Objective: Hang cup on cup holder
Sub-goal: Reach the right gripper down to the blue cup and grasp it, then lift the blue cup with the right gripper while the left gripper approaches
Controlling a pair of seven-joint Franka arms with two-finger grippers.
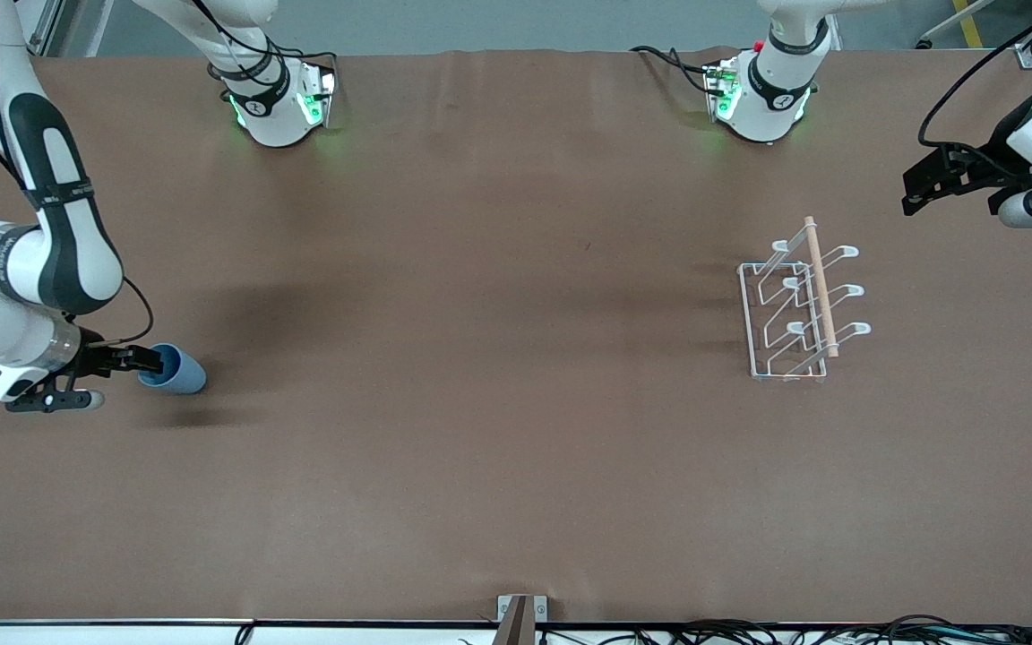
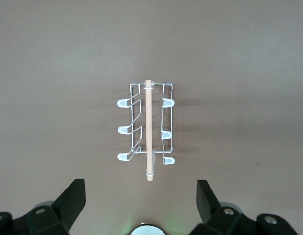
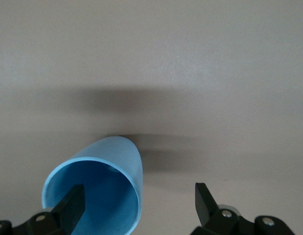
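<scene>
Standing upright on the brown table (image 1: 480, 430), the cup (image 1: 174, 369) is a small light blue tumbler at the right arm's end of the table, its open mouth turned up toward the right gripper (image 1: 126, 374). That gripper sits low at the cup's rim with its two black fingers spread apart. In the right wrist view one finger (image 3: 72, 210) shows in front of the blue inside of the cup (image 3: 100, 188), reaching into its mouth, while the other finger stands outside the wall over bare table. Whether either finger touches the plastic cannot be told. The fingers have not closed on the cup's wall.

Well apart from the cup, toward the left arm's end of the table, stands the cup holder (image 1: 794, 309). It is a white wire rack with a rectangular base, six prongs ending in small loops, three to each side, and a light wooden rod (image 1: 821, 287) running along its top. All the prongs are bare. The left wrist view looks down on the cup holder (image 2: 147, 128) from above, with the rod down the middle.

The left gripper (image 1: 933, 184) waits in the air near the table's edge at the left arm's end, off to one side of the rack. Its black fingers (image 2: 73, 200) are wide apart and hold nothing
</scene>
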